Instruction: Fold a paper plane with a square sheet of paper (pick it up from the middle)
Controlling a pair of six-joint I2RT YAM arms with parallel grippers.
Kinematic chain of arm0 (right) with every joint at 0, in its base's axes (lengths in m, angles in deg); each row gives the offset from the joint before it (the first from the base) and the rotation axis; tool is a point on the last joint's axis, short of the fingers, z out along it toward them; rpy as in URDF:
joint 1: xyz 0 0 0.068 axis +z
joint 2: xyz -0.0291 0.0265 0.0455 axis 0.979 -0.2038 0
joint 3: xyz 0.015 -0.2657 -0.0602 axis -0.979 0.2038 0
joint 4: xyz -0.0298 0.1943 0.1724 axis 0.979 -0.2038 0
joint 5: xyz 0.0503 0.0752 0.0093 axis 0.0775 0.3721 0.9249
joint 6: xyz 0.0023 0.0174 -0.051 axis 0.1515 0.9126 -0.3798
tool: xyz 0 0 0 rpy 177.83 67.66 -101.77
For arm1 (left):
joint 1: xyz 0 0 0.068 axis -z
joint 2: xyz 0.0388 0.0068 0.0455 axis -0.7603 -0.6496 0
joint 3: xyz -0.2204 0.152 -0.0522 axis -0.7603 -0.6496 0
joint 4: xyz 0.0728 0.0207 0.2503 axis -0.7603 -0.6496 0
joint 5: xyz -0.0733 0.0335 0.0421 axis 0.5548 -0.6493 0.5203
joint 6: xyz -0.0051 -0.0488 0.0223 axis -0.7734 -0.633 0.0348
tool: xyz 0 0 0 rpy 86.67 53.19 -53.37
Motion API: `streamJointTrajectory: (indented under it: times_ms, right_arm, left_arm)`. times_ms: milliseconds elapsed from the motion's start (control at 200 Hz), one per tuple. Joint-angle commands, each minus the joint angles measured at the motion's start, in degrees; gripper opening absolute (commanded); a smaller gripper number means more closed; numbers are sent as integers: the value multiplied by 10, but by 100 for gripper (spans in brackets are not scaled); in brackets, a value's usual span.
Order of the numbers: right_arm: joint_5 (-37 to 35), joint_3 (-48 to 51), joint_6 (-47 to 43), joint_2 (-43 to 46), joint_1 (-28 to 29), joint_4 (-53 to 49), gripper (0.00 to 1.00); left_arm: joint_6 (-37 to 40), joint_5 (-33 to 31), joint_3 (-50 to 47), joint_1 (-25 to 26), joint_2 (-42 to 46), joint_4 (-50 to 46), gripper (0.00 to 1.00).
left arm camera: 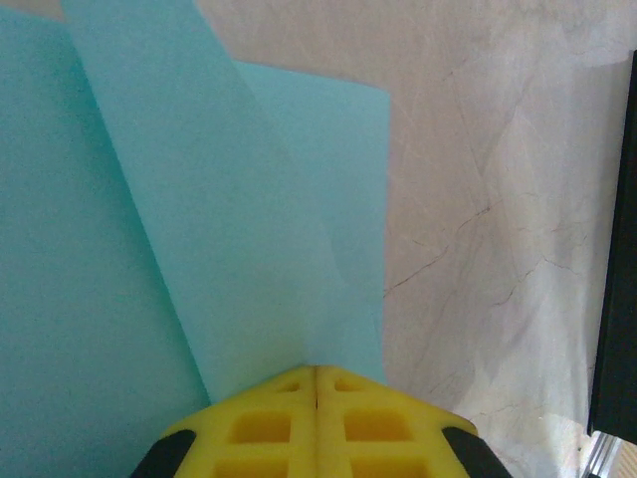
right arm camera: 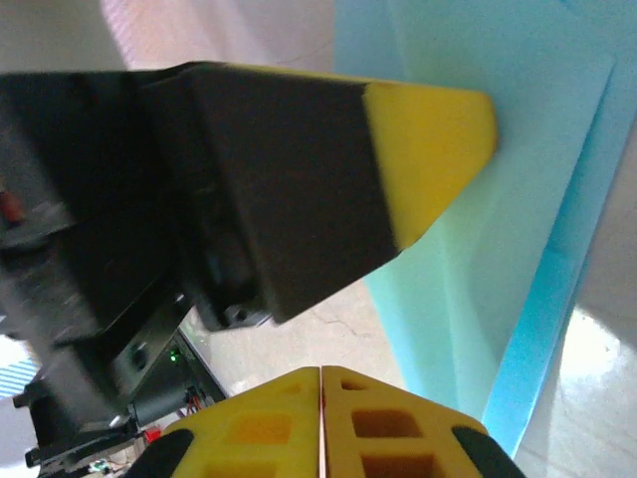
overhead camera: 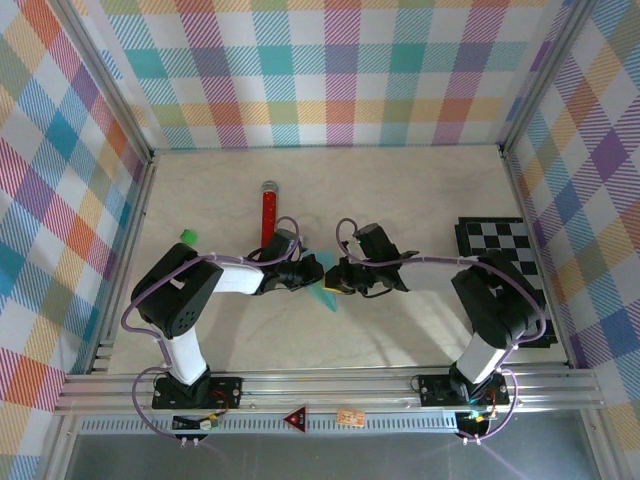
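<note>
square sheet of paper [left arm camera: 229, 229]: layered, fanning out ahead of left gripper [left arm camera: 316, 378], pinched at its tips | right gripper [right arm camera: 320, 383]: nearly closed just beside the sheet, hold unclear | step: likely mid-fold | next: steady pinch, crease pressed flat

Seen from above, most of the cyan paper [overhead camera: 326, 296] is being hidden by the left gripper [overhead camera: 316, 272] and the right gripper [overhead camera: 338, 278] at the bench's [overhead camera: 400, 200] middle. In the left wrist view it is being cut off at the top and left. The checkered board [overhead camera: 497, 238], at the right edge, is being partly covered by the right arm [overhead camera: 495, 305]. A green thing [overhead camera: 187, 237] near the left edge is being shown too small to name, possibly a scrap.
</note>
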Motion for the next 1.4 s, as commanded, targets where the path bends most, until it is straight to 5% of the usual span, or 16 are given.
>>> streamJointTrajectory:
  times_ms: [0,985,1395]
  right_arm:
    - [33,-22,18,-32,-5,21,9]
    - [80,64,40,-75,-4,90,7]
    - [49,62,3,-71,9,8,6]
  left_arm:
    - [0,-10,-19,3,-10,-39,6]
    - [-5,-16,-22,3,-10,-41,6]
    - [-11,-24,-28,3,-5,-41,6]
